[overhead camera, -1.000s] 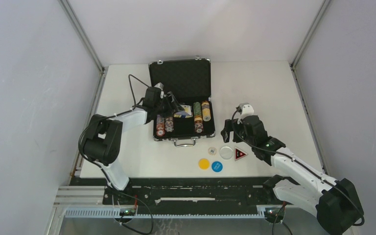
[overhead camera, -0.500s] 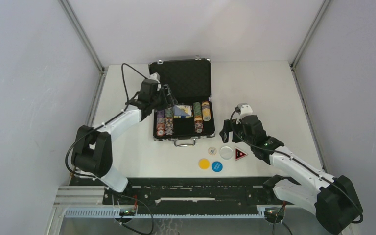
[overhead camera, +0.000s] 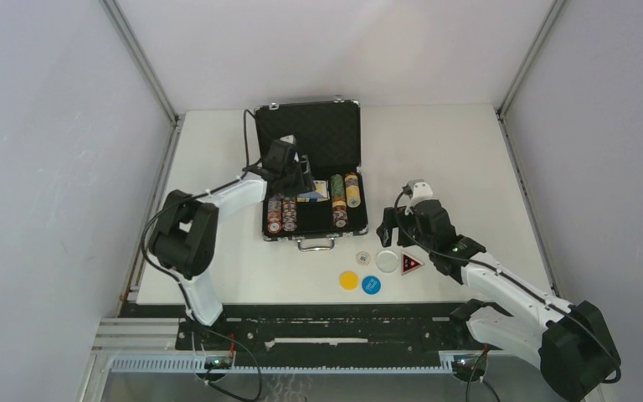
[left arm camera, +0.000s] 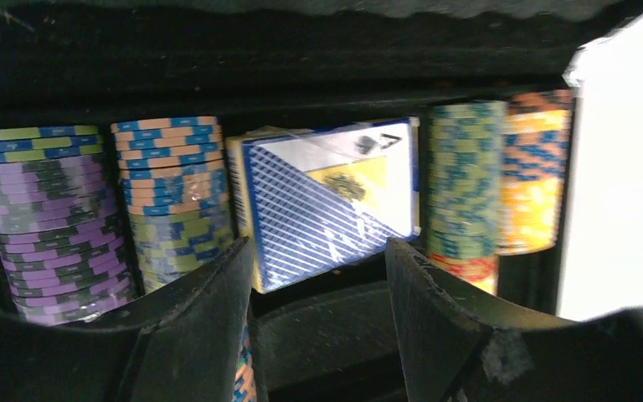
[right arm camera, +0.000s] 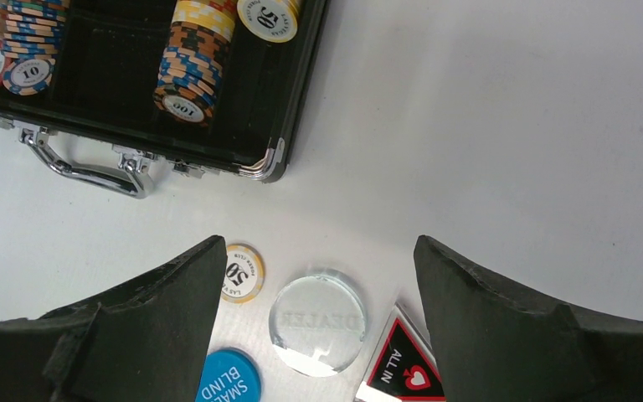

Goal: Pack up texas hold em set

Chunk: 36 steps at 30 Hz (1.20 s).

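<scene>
Left gripper point(left arm camera: 318, 248), jaws apart and empty, hangs over the card deck point(left arm camera: 326, 201); right gripper point(right arm camera: 318, 244), wide apart, over the clear button point(right arm camera: 318, 321) at lower centre.

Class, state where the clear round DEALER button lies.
Right wrist view: the button lies on the table between the cream chip and red-black triangle token, near the open right gripper.

Top cam bright, even; L wrist dim, blurry.

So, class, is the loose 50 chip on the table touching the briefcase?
Apart. The right wrist view shows the loose 50 chip lying flat in front of the briefcase, with a strip of bare white table between them.
</scene>
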{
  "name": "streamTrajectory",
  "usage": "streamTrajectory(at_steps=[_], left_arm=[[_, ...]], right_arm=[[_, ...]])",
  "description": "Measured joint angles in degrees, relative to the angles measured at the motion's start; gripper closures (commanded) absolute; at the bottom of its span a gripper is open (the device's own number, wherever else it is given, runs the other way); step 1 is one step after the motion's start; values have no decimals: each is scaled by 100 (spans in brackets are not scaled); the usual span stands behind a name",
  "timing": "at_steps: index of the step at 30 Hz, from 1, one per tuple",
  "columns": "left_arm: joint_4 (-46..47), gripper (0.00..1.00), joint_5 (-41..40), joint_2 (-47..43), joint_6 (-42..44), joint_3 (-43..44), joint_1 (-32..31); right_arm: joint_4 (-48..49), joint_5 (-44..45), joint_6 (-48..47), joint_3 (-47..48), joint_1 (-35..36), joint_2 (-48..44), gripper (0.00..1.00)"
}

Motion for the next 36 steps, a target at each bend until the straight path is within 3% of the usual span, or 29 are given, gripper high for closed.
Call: streamTrajectory(at_steps=[6,20,31,36], left_arm=[[-284,37,-245,577,2,356,-83],[-529,39,-348,686,107,568,-212],[-535,38,-549,-363,164,588,-420],[-560,39,-522,-385,190,732,-433]], right_arm=[[-15,2,20,-42,-39,-42,10],[-11,-15,46,-42,-59,-37,11],[149,-31,61,-63,-59,175,11],[155,-35,61,-66,-61,199,11]])
